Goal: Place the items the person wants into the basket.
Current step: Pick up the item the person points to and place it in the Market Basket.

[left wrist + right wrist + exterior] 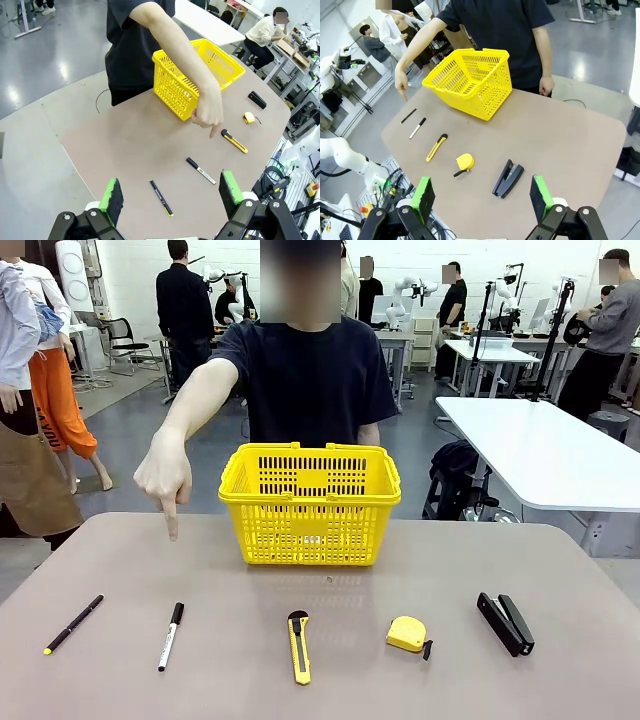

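1. Pointing down, the person's hand (163, 472) is hovering beyond the black-and-white marker (171, 636) and thin black yellow-tipped pen (73, 624)
2. The yellow-and-black utility knife (299, 646) is lying beside them, before the bright yellow lattice plastic basket (310, 455)
3. The left gripper (170, 181) and right gripper (481, 192) are hanging released, empty

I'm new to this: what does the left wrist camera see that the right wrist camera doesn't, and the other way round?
Left wrist camera: the left pincer, open, its green pads wide apart.
Right wrist camera: the right pincer, open too, and the person's other hand resting at the edge of the table.
Both: the yellow basket, the person's pointing hand, and the row of pen, marker, utility knife, tape measure and stapler.
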`<act>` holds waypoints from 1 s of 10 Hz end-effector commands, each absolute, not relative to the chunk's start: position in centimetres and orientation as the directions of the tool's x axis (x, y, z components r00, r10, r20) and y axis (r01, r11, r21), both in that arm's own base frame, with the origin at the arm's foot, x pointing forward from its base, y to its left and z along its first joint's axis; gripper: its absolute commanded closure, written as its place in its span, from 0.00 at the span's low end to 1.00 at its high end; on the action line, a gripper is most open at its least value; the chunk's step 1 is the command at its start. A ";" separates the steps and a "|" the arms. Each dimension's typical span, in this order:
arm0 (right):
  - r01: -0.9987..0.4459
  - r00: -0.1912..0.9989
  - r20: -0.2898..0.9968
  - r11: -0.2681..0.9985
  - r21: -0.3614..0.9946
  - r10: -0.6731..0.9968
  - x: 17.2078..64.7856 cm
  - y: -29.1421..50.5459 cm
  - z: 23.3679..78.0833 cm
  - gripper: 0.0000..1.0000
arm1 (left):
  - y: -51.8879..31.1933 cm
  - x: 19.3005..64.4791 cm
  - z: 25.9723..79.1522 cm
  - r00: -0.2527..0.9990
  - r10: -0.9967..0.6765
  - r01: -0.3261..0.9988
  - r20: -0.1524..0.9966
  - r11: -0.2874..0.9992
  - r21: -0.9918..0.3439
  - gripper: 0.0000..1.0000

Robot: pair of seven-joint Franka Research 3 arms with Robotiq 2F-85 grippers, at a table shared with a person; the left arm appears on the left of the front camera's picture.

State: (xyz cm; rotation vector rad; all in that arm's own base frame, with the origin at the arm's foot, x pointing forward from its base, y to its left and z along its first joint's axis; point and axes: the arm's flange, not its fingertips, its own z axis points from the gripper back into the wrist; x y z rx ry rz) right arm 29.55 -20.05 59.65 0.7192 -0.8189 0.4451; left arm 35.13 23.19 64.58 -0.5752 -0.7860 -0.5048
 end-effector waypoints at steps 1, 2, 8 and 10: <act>-0.631 0.596 0.798 0.668 0.394 0.091 29.8 -20.2 59.7 0.00 | 23.2 35.1 64.6 0.595 -0.203 0.626 0.778 0.724 -0.290 0.00; -0.631 0.596 0.798 0.668 0.394 0.091 29.8 -20.2 59.7 0.00 | 23.2 35.1 64.6 0.595 -0.203 0.626 0.778 0.724 -0.290 0.00; -0.631 0.596 0.798 0.668 0.394 0.091 29.8 -20.2 59.7 0.00 | 17.1 35.2 64.0 0.706 -0.132 0.385 0.695 0.896 -0.221 0.00; -0.631 0.596 0.798 0.668 0.394 0.091 29.8 -20.2 59.7 0.00 | 10.0 35.5 63.9 0.825 -0.248 0.340 0.507 0.935 -0.097 0.00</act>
